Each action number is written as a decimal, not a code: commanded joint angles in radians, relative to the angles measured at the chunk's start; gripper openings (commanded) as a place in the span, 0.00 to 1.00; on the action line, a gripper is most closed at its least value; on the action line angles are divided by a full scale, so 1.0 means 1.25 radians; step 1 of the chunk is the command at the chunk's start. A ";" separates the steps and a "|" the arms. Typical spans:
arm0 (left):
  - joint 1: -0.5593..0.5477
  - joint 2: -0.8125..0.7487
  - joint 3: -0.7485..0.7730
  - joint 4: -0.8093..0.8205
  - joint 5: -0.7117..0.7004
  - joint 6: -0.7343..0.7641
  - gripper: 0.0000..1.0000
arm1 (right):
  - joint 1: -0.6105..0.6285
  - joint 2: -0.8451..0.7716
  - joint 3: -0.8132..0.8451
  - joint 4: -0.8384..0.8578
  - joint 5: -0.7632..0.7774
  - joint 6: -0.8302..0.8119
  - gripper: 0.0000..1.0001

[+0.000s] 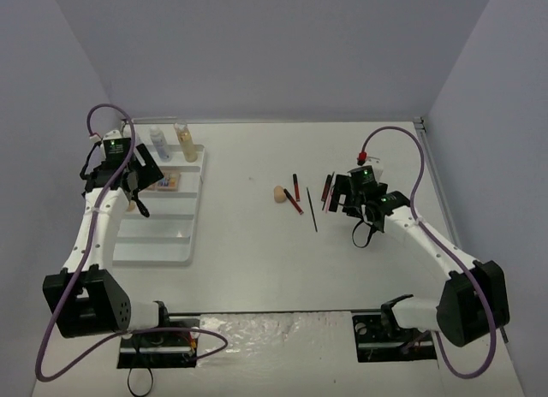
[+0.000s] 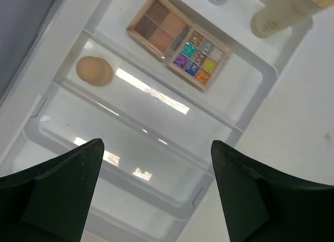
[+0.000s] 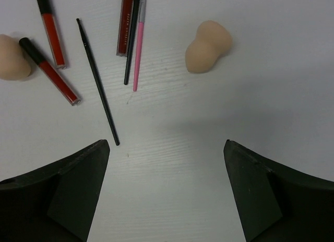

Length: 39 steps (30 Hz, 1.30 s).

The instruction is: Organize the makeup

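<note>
The table (image 1: 257, 269) is plain matt white, faintly grained, boxed in by bare lilac-grey walls (image 1: 257, 46) at 9, 12 and 3 o'clock. A shiny crinkled strip (image 1: 248, 327) runs along the 6 o'clock edge between the arm bases.

A white tray (image 1: 154, 243) lies at the table's 9 o'clock side, its slots running crosswise. In its 12 o'clock slot stand a clear bottle (image 1: 160, 143) and an amber bottle (image 1: 185, 140). The next slot holds a brown palette (image 2: 159, 25) and a bright palette (image 2: 201, 57), flat and touching. One slot nearer, a sponge (image 2: 94, 70) sits at the 9 o'clock end. Glare from the lights streaks the nearer slots. The left gripper (image 2: 156, 143) hangs over the tray, jaws spread wide with nothing between them.

The rest of the makeup lies loose on bare tabletop, just toward 3 o'clock of centre. From 9 to 3 o'clock come a second sponge (image 3: 10, 57), two red tubes (image 3: 52, 36) (image 3: 52, 75) just beside it and a thin black brush (image 3: 97, 80). Then a third red tube (image 3: 125, 25), a black pencil (image 3: 131, 38) and a pink pencil (image 3: 139, 44) lie bunched side by side, with a third sponge (image 3: 209, 46) apart from them. The right gripper (image 3: 167, 143) hovers at the 3 o'clock end of this row, jaws likewise wide and empty.
</note>
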 commanded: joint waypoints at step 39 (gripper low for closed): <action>-0.276 -0.269 -0.030 -0.017 0.402 -0.101 0.97 | 0.102 0.140 0.090 0.311 -0.222 -0.189 0.00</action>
